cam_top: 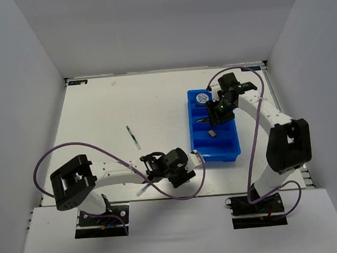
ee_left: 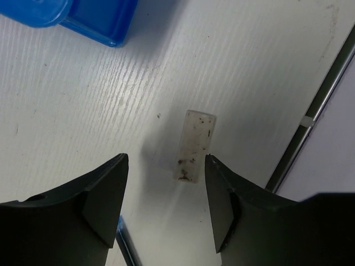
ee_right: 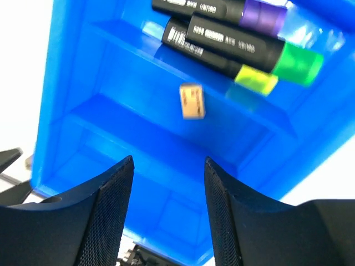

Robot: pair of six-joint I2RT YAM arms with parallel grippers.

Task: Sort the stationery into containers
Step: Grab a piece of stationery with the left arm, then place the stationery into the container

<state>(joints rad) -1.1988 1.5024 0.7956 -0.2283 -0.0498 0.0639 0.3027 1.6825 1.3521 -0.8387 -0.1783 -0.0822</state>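
Note:
The blue tray (cam_top: 231, 148) lies right of centre. It holds the blue-white disc (cam_top: 202, 97) at its far end, three black highlighters (ee_right: 222, 41) with purple, green and yellow ends, and a tan eraser (ee_right: 192, 101) in the compartment beside them. My right gripper (ee_right: 169, 162) is open and empty, hovering above the tray (ee_right: 61, 111). My left gripper (ee_left: 166, 160) is open just above the table, with a grey, dirty eraser (ee_left: 195, 145) lying just ahead of its fingertips. A dark-blue pen (ee_left: 126, 244) lies under the left finger. The left gripper (cam_top: 182, 170) sits near the tray's near left corner.
A thin white and dark pen (cam_top: 133, 137) lies alone on the table left of the tray. The tray's corner (ee_left: 83, 16) shows ahead left of the left gripper. The table's dark edge strip (ee_left: 310, 122) runs close on the right of the grey eraser.

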